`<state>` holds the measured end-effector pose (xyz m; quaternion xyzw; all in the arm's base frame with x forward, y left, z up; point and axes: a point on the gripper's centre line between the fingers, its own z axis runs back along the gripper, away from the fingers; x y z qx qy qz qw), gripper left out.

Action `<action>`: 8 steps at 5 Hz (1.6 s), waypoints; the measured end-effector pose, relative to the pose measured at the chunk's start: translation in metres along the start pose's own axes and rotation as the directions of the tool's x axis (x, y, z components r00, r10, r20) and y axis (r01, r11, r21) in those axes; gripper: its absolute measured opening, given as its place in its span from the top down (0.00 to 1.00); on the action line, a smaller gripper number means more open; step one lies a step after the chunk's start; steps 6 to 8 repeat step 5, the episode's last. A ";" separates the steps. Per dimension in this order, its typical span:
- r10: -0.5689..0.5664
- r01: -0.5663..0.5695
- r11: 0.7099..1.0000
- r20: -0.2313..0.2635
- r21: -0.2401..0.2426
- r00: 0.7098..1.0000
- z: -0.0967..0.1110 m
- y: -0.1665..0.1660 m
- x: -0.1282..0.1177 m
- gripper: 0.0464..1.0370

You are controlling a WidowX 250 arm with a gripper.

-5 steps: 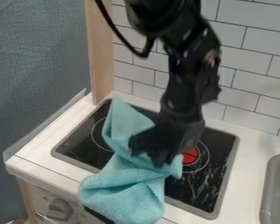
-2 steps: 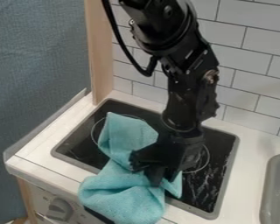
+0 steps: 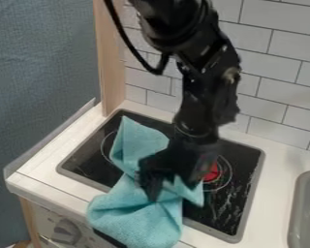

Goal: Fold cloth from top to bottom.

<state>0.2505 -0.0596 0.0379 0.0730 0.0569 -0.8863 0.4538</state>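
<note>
Cloth (image 3: 135, 223), fuzzy, teal and twisted, drapes over the glossy black stovetop's (image 3: 232, 208) near edge. The hand (image 3: 151, 186) is at its middle; I cannot tell its grip. Since the earlier frame, the hand has shifted left; the cloth's far peak reaches farther.

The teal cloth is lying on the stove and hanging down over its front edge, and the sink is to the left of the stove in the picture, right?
Not quite: in the camera view the sink is to the right of the stove, not the left. The teal cloth does lie on the stove and hang over its front edge.
</note>
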 end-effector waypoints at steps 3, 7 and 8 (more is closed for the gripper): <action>0.043 -0.036 0.995 -0.074 0.091 0.996 0.055 -0.009 -0.011 0.04; -0.021 0.028 0.996 -0.078 0.090 0.997 0.064 -0.005 -0.014 0.04; -0.021 0.028 0.996 -0.078 0.090 0.997 0.064 -0.005 -0.014 0.04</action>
